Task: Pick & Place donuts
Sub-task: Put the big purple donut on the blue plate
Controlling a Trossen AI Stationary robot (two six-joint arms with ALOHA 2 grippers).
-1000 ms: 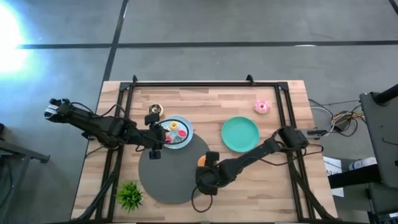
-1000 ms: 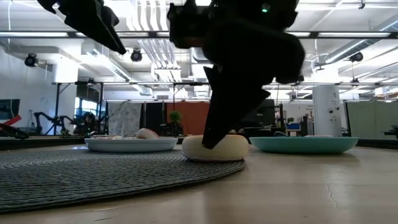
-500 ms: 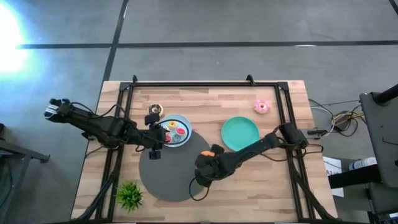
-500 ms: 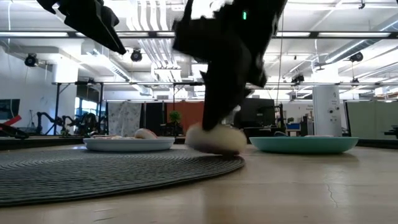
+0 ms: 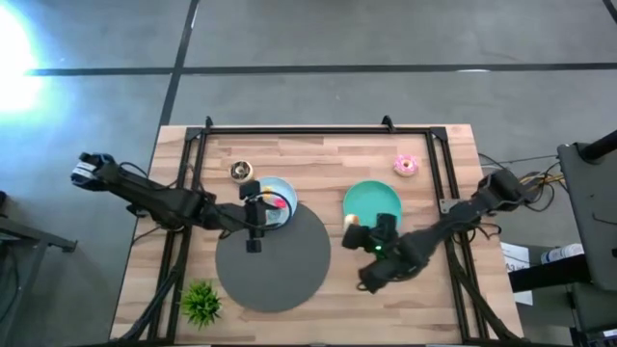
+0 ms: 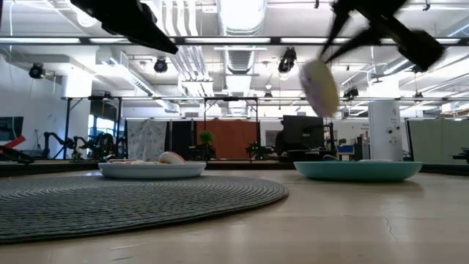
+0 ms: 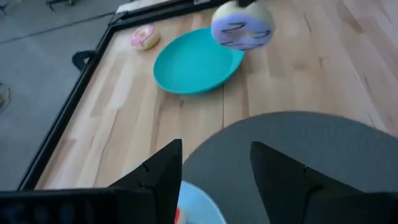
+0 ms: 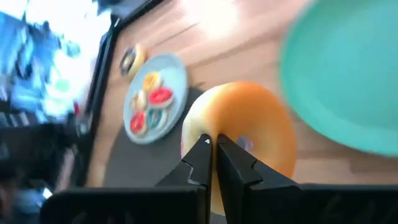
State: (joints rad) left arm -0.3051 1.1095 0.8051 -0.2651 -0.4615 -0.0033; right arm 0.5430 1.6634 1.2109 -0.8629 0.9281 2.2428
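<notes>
Lifted off mat: donut (image 8: pixel 239 134) pinched in right gripper (image 5: pixel 359 237) fingers, beside green plate (image 5: pixel 373 206); left gripper (image 7: pixel 214 171) fingers spread.

orange donut (image 8: pixel 239 134): airborne, clamped | minis (image 8: pixel 151 99): blue plate | pink donut (image 5: pixel 406 165): table

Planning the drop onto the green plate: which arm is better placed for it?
Right. The right gripper is shut on a donut, lifted clear of the table right beside the green plate. The left gripper is open over the blue plate, farther off.
</notes>
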